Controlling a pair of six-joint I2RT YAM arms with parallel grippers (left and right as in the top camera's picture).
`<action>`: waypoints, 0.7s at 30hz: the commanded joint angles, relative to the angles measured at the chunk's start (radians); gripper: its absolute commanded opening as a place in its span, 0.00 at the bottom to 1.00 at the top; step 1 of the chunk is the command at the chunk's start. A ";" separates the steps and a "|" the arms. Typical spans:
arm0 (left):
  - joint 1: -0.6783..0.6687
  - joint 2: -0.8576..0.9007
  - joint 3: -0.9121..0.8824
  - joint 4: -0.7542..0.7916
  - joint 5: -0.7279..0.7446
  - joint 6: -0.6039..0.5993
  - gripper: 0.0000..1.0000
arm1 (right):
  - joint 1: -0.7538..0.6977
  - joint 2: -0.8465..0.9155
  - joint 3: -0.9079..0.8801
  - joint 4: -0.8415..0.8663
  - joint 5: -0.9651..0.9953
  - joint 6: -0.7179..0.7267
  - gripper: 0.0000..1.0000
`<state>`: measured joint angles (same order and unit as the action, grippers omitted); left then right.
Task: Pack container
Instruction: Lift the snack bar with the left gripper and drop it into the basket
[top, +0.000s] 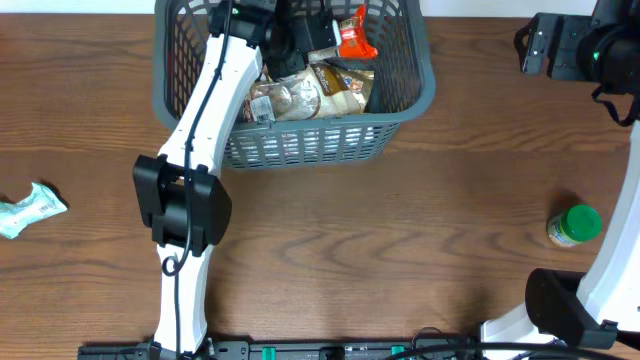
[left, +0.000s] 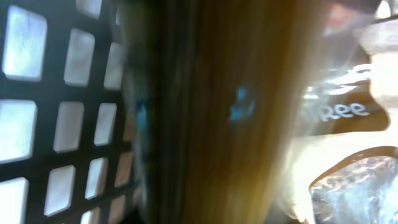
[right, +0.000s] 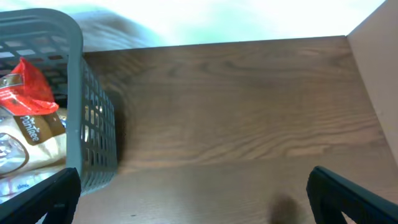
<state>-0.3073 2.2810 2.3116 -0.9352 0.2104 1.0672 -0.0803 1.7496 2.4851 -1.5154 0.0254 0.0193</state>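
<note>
One grey-blue lattice basket (top: 300, 148) sits at the far middle of the wooden surface (top: 400, 250). It looks light yet stiff, probably best gripped by its thick rolled rim, since the slotted walls could snag a fingertip. Of two arms, the left pincer (top: 305, 40) is down inside the basket, its opening lost in blur, so I cannot tell; the right pincer (right: 193, 202) hovers wide and empty, apart to the basket's right. Inside lie at least two brown-and-white snack bags (top: 320, 90) and one red packet (top: 355, 40). Outside are one green-lidded jar (top: 574, 226) and one crumpled pale wrapper (top: 30, 210).

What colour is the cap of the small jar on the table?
The cap is green, best seen overhead.
</note>
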 joint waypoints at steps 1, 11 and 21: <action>0.008 -0.042 0.033 -0.009 0.016 -0.065 0.51 | -0.003 0.003 -0.002 -0.005 -0.008 0.018 0.99; 0.008 -0.230 0.034 -0.144 -0.098 -0.284 0.98 | -0.003 0.003 -0.002 -0.013 -0.008 0.018 0.99; 0.126 -0.553 0.034 -0.254 -0.336 -0.421 0.98 | -0.003 0.003 -0.002 -0.019 -0.008 0.017 0.99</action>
<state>-0.2562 1.7840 2.3287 -1.1625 -0.0376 0.7357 -0.0803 1.7496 2.4851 -1.5303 0.0216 0.0193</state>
